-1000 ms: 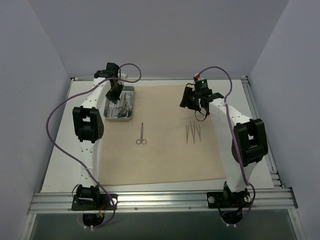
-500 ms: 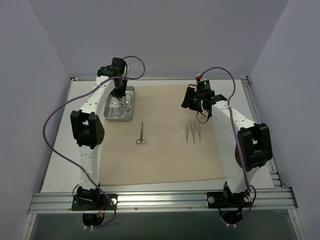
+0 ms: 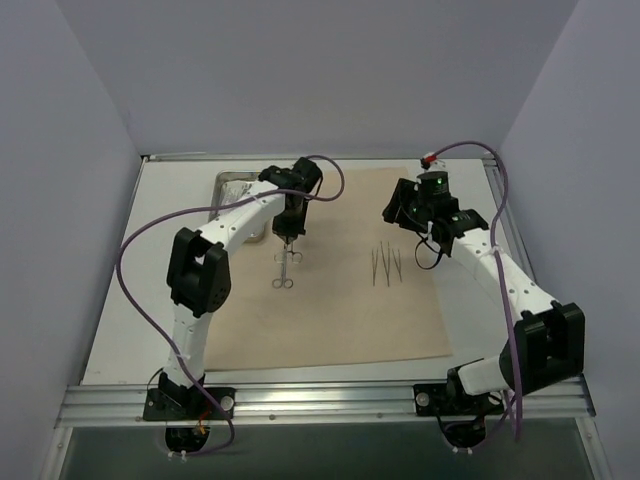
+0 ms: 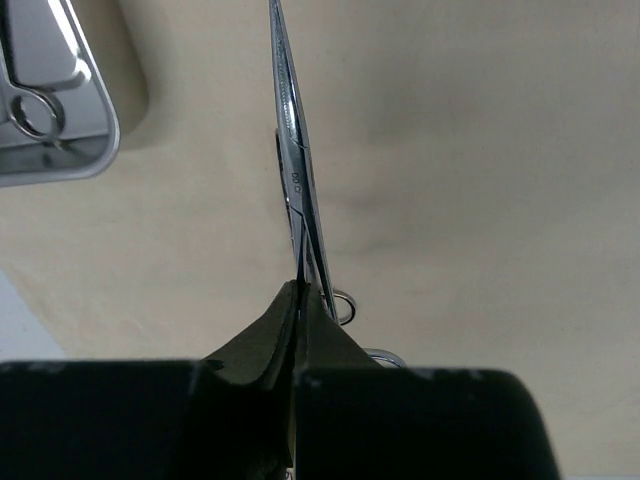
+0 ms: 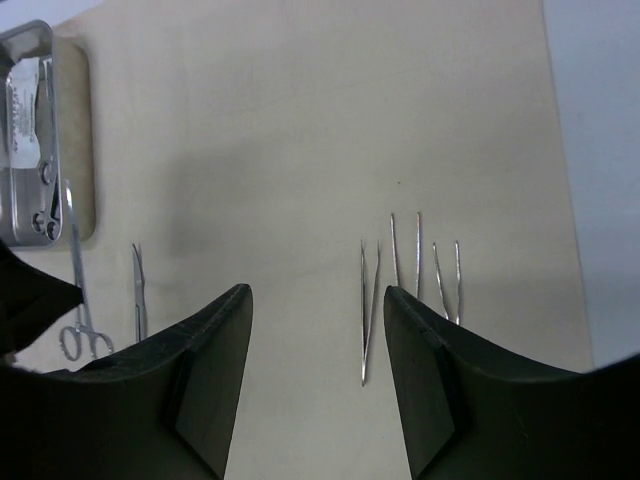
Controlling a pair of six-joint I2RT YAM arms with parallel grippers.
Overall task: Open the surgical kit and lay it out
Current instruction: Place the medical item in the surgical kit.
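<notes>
- My left pincer (image 4: 300, 295) is pinching a scissor-handled clamp (image 4: 292, 160) near its rings, over the beige cloth (image 4: 480, 200) and just past the steel tray (image 4: 105, 120). I judge it is bound for a spot beside the scissors (image 5: 138, 290).
- My right pincer (image 5: 315, 290) hangs spread and empty near the tweezers (image 5: 370, 300), out of the way.

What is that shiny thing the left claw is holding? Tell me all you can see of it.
It is a slim steel scissor-handled instrument, shiny like polished metal, seen edge-on: a long thin closed working end and two finger rings. The left claw is shut on it just ahead of the rings, tip pointing away. It is held over the beige cloth sheet, near the small steel tray; whether it touches the cloth is unclear.
</notes>
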